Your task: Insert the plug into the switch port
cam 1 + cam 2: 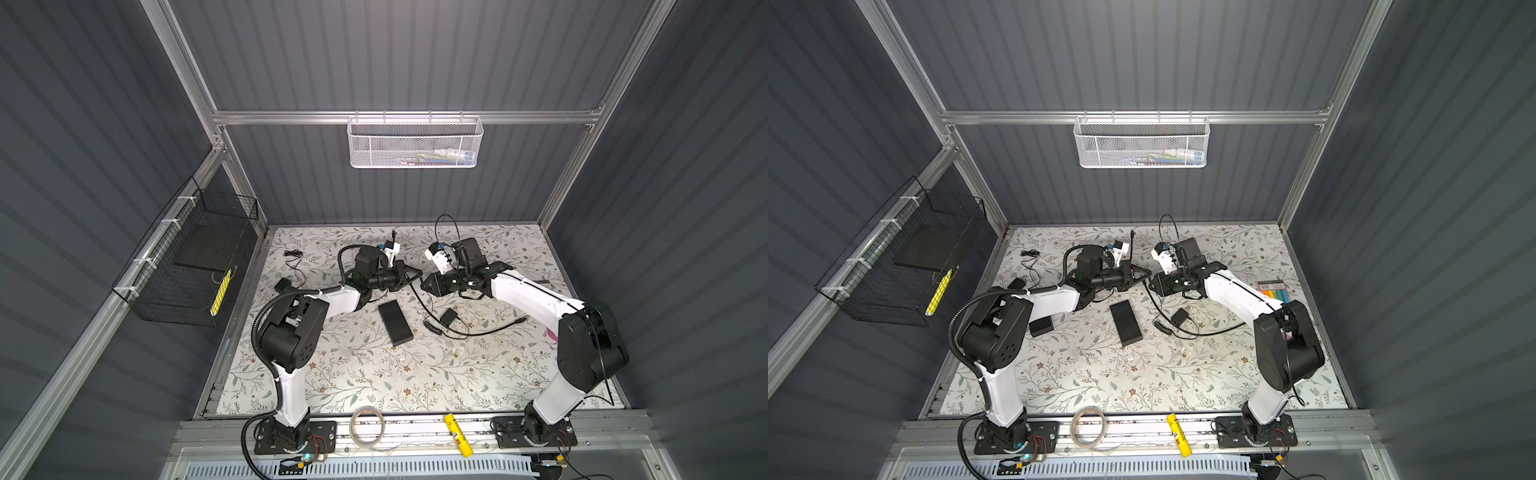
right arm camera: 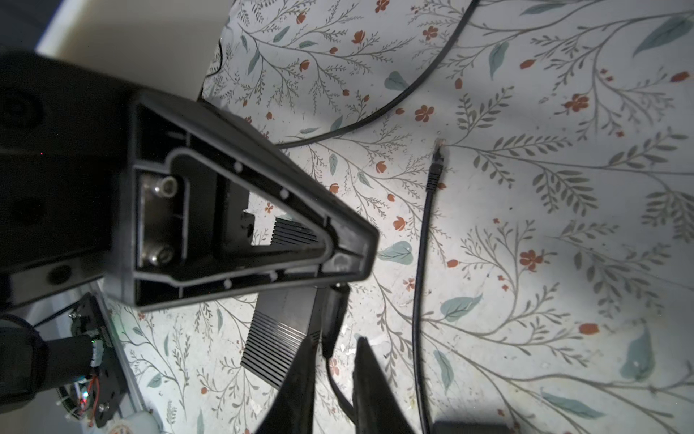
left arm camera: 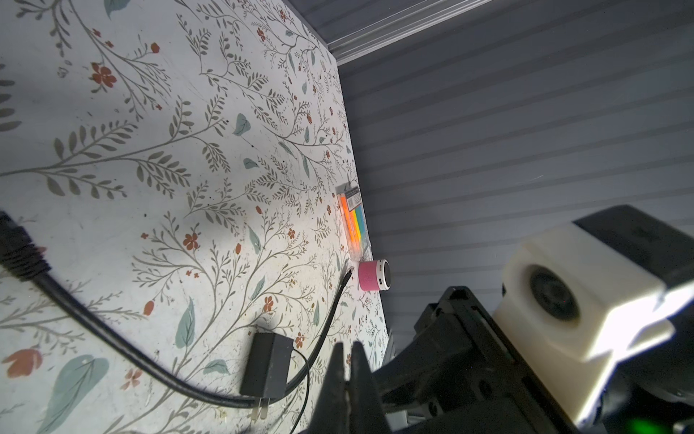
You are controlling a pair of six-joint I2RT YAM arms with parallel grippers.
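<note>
**Plug seen where the two claws meet**

The left gripper (image 3: 348,347) is seen pressed shut. Whether anything is pinched in it cannot be told. The right gripper (image 2: 338,340) is seen slightly parted. The plug (image 2: 334,315) is framed between its fingers, with a gap showing beside it, so no grip is made out there. The top of the plug is hidden behind the tip of the left gripper. In both top views the two tips are found almost touching above the table (image 1: 374,374). The switch (image 1: 395,326) is laid flat nearer the front edge.
</note>
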